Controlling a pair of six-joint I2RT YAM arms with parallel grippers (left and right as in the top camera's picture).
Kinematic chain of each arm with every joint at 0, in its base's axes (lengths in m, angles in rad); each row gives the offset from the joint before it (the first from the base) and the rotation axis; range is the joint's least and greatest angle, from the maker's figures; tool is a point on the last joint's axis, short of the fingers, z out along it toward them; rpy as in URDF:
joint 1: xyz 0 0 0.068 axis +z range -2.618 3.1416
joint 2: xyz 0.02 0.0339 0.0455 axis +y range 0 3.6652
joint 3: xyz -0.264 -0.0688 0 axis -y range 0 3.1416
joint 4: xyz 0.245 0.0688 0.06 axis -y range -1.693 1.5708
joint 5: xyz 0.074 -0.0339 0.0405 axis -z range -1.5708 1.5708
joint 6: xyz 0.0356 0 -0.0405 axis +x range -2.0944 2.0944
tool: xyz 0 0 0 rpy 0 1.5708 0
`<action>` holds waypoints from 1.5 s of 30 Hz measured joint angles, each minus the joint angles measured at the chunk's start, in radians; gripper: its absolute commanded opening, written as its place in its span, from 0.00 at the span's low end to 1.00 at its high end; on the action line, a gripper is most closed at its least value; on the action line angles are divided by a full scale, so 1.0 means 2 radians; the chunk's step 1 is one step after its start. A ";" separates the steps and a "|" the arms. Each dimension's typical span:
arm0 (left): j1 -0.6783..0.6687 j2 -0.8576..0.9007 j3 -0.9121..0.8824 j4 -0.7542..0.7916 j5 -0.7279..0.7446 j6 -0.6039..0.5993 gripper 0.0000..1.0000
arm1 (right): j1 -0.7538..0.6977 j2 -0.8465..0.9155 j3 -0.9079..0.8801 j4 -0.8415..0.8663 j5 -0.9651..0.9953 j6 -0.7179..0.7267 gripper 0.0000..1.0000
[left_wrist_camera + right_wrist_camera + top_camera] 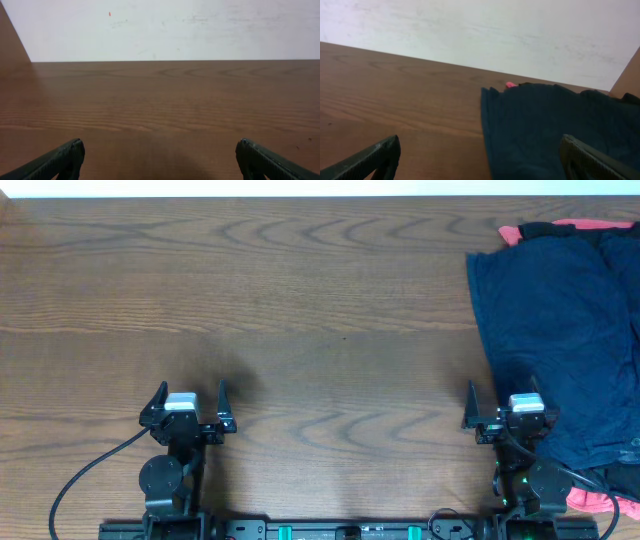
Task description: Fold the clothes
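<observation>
Navy clothes (560, 320) spread beneath and beyond right claw (503, 396).

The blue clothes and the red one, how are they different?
The navy clothes are dark and spread wide; the coral-red garment is bright and mostly hidden. The navy clothes lie on top; the coral-red garment peeks out at their edges. Both sit unfolded on the right side of the table.

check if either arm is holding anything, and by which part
Nothing is held. The left tool and right tool both stand open and empty; the navy clothes lie ungripped on the table.
</observation>
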 measured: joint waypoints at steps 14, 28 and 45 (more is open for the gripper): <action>0.000 0.000 0.005 -0.008 0.001 -0.015 0.98 | 0.000 0.001 0.000 0.000 -0.002 0.064 0.99; 0.000 0.168 0.158 -0.113 0.028 -0.060 0.98 | 0.000 0.170 0.146 -0.109 0.006 0.075 0.99; 0.000 0.480 0.503 -0.421 0.123 -0.067 0.98 | 0.000 0.496 0.495 -0.425 -0.009 0.077 0.99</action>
